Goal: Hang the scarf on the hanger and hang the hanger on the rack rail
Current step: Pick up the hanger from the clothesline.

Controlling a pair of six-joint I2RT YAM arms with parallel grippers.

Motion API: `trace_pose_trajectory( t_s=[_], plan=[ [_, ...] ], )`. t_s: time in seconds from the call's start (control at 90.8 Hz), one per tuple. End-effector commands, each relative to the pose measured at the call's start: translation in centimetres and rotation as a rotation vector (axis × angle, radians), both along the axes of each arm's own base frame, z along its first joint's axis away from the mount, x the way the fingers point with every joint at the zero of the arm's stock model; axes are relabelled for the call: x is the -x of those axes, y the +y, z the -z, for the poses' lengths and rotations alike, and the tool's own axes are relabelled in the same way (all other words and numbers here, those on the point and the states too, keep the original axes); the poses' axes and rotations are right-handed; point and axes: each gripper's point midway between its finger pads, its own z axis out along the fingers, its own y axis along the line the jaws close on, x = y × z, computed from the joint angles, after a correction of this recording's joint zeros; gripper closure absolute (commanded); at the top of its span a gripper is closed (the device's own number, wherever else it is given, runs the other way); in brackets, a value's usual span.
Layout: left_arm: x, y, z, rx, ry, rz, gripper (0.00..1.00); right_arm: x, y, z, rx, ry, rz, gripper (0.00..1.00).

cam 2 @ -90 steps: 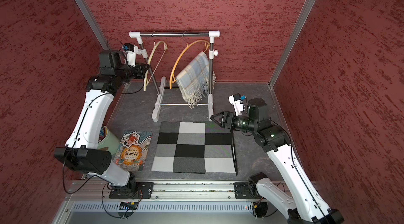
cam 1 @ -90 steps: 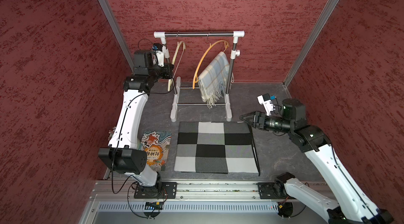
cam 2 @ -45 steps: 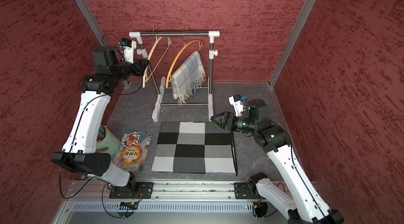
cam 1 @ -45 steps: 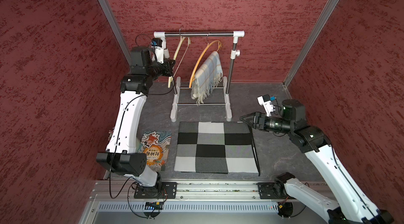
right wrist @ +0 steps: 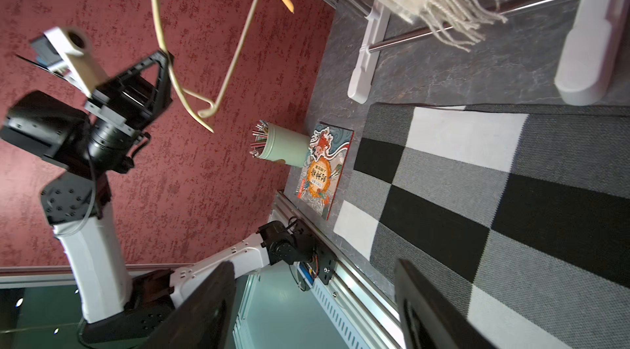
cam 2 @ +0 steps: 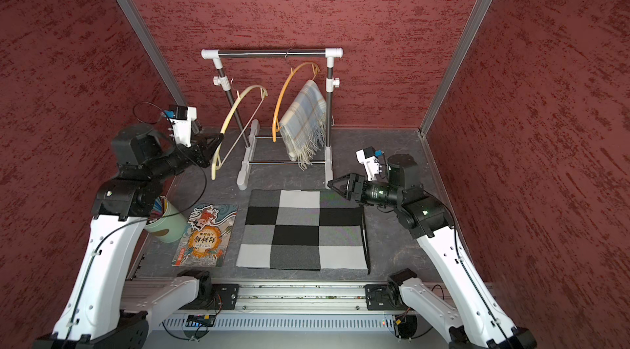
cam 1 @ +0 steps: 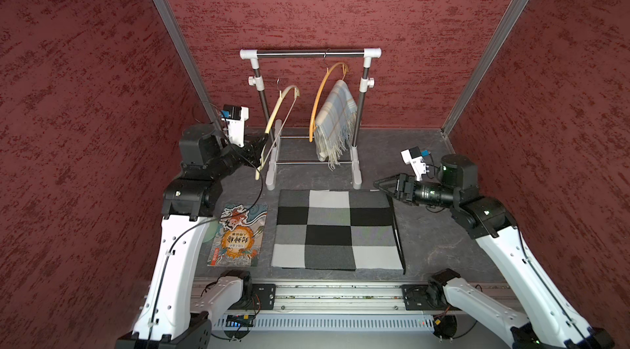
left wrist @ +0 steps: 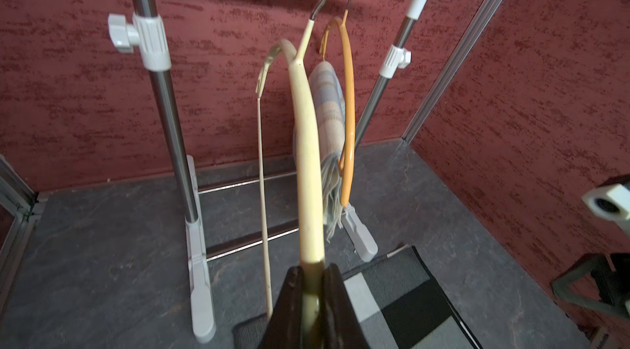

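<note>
A folded scarf [cam 1: 337,228] in grey, black and white checks lies flat on the dark table in both top views [cam 2: 303,228]. My left gripper [cam 1: 260,146] is shut on the lower arm of a cream hanger [cam 1: 279,108], seen close up in the left wrist view [left wrist: 306,146]. The hanger's hook sits below and in front of the rack rail [cam 1: 306,54]. My right gripper [cam 1: 378,184] hovers open and empty at the scarf's far right corner; the right wrist view shows the scarf [right wrist: 477,194] beyond its fingers.
On the rack an orange hanger [cam 1: 320,91] carries a pale plaid fringed scarf [cam 1: 335,119]. A picture book [cam 1: 238,238] lies left of the checked scarf. A green cup of pens [cam 2: 167,224] stands by my left arm. Red walls close in three sides.
My left gripper has come toward the front, bringing the cream hanger with it, away from the rail. The orange hanger with its plaid scarf swung left and back. The right arm barely moved.
</note>
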Motion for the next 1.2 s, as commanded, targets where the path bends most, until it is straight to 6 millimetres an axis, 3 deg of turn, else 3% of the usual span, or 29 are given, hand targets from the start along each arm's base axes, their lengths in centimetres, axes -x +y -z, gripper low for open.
trace_pose_trajectory(
  t_s=[0.0, 0.088, 0.198, 0.32, 0.386, 0.452, 0.529, 0.595, 0.804, 1.025, 1.19],
  plan=[
    [3.2, -1.0, 1.4, 0.045, -0.002, 0.040, 1.00, 0.4, 1.2, -4.9, -0.117, -0.064, -0.045, 0.24],
    [5.7, -1.8, 3.8, 0.068, 0.025, 0.064, 1.00, -0.1, 2.2, -6.2, -0.133, -0.061, -0.044, 0.24],
    [7.1, -2.2, 6.7, 0.071, 0.050, 0.057, 1.00, -1.4, 5.0, -7.0, -0.098, -0.053, -0.030, 0.24],
    [7.9, -2.9, 9.0, 0.049, 0.094, 0.076, 1.00, -2.1, 9.7, -7.9, 0.024, -0.040, -0.072, 0.24],
    [8.3, -2.9, 9.4, 0.039, 0.091, 0.073, 1.00, -3.0, 11.8, -8.5, 0.074, -0.029, -0.067, 0.24],
    [8.7, -2.9, 9.5, 0.027, 0.084, 0.071, 1.00, -4.7, 14.2, -7.2, 0.116, 0.036, -0.061, 0.25],
    [8.9, -2.7, 9.6, 0.005, 0.081, 0.067, 1.00, -5.3, 16.4, -7.6, 0.136, 0.057, -0.082, 0.26],
    [8.9, -2.6, 9.8, -0.014, 0.080, 0.065, 1.00, -6.3, 18.3, -6.6, 0.185, 0.076, -0.091, 0.27],
    [9.5, -2.2, 10.2, -0.060, 0.065, 0.063, 1.00, -7.8, 21.2, -4.5, 0.228, 0.148, -0.106, 0.29],
    [10.6, -1.9, 10.8, -0.118, 0.045, 0.092, 1.00, -8.2, 21.8, -2.0, 0.270, 0.207, -0.120, 0.29],
    [10.8, -1.7, 11.4, -0.160, 0.038, 0.100, 1.00, -8.2, 22.0, -1.1, 0.281, 0.232, -0.123, 0.33]
  ],
)
